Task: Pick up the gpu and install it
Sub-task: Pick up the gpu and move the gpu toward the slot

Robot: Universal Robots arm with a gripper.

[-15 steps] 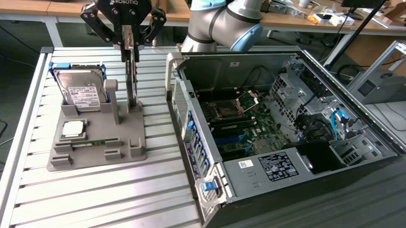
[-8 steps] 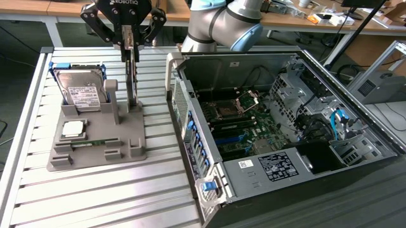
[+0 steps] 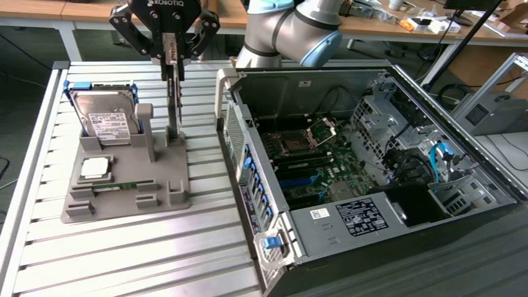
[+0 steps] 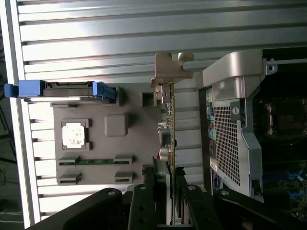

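Dark gpu (image 3: 172, 99) pinched edge-on by claw (image 3: 170, 57).

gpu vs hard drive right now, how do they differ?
Grip: the gpu is clamped in the gripper; the hard drive sits untouched in the grey holder.
Look: the gpu is a thin card with a silvery bracket; the hard drive is a thicker silver block, white-labelled, in a blue frame.
Shared: both stand on edge, outside the open computer case.
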